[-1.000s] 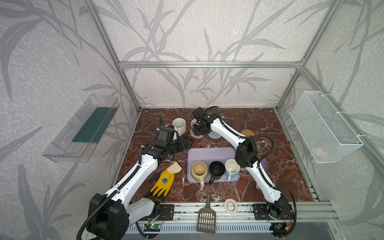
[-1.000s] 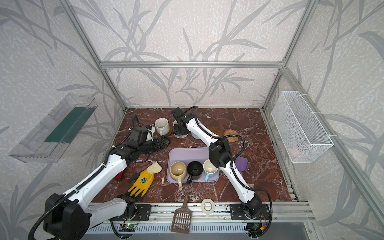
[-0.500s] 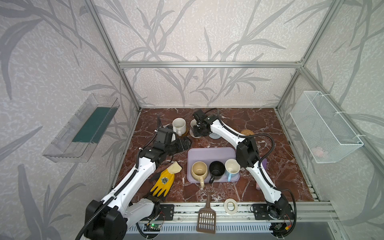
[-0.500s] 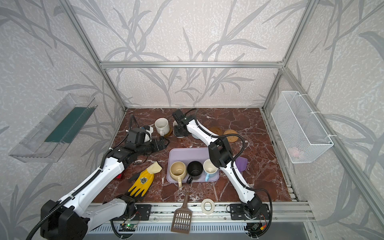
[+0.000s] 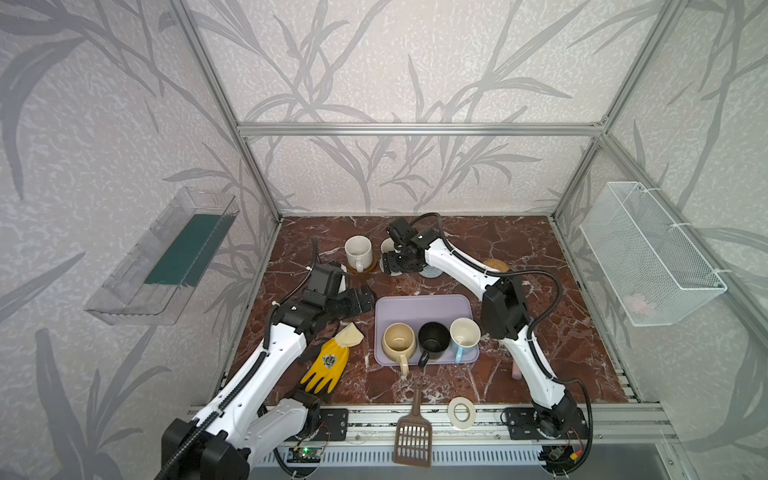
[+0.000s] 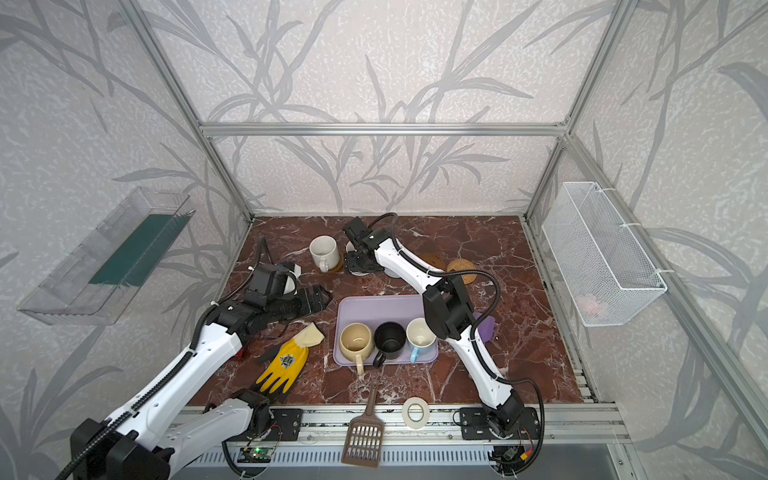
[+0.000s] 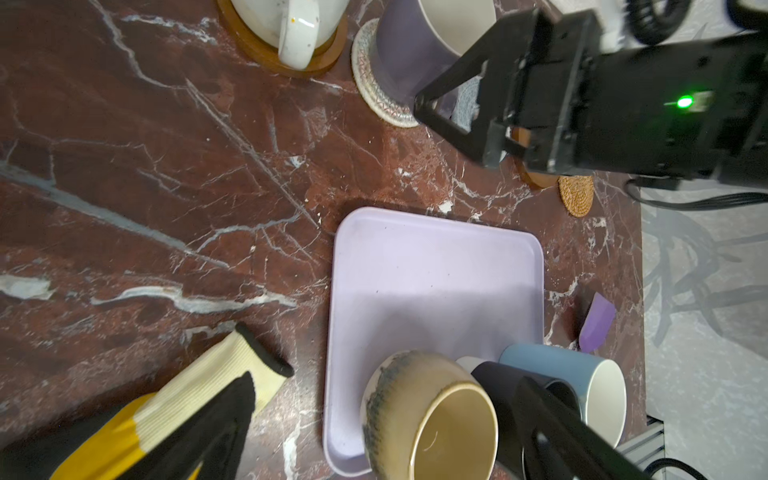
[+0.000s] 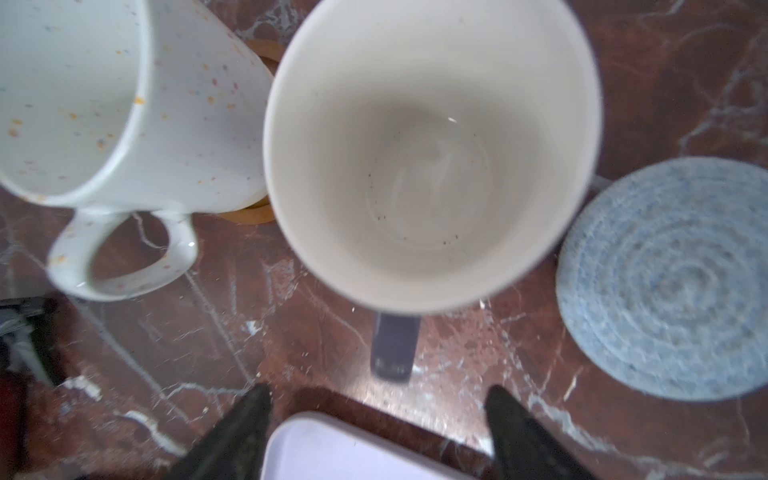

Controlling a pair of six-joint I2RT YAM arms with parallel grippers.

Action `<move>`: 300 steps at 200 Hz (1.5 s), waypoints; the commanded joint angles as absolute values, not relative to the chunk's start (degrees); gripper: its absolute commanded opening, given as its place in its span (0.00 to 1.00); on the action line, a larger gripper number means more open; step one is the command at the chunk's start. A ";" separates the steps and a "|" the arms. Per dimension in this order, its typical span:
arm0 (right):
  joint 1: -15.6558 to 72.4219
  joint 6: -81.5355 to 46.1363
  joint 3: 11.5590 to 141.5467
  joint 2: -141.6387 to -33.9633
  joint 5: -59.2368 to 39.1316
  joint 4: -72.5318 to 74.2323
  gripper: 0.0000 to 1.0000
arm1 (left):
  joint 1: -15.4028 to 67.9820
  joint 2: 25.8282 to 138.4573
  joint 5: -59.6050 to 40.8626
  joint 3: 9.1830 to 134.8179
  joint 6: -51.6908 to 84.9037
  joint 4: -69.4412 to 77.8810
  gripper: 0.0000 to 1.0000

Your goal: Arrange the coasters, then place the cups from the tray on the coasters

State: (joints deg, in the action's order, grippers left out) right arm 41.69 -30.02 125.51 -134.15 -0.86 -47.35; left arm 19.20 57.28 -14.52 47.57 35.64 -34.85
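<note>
Right gripper [image 8: 378,392] gapes wide, its jaws clear on either side of the lavender mug's [image 8: 432,145] handle; the mug sits on the cream woven coaster [image 7: 376,89]. Left gripper [image 5: 362,299] is open and empty at the tray's [image 5: 419,309] 10 o'clock. Along the tray's 6 o'clock edge stand the beige-yellow mug [image 5: 398,341], black mug [image 5: 433,337] and light blue mug [image 5: 464,334]. One amber coaster [image 7: 536,179] is mostly hidden behind the right arm

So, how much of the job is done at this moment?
Done: speckled mug and lavender mug stand on coasters. In hand: nothing; right gripper open at the lavender mug. Left: beige mug, black mug, light blue mug on the tray.
</note>
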 commanded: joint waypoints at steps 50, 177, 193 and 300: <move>43.42 -28.78 99.95 -107.81 3.79 -36.38 0.96 | 34.34 53.01 -6.39 49.07 40.69 -44.65 0.99; 43.15 -19.47 60.70 -68.01 -0.46 -26.55 0.99 | 60.11 60.66 5.48 45.79 55.90 -41.82 0.98; 43.15 -20.41 57.33 -64.43 -0.92 -26.86 0.99 | 61.84 62.89 6.88 46.43 56.46 -41.75 0.92; 43.15 -23.71 47.47 -56.69 -2.06 -27.87 0.99 | 66.77 75.09 9.38 47.31 59.41 -40.71 0.67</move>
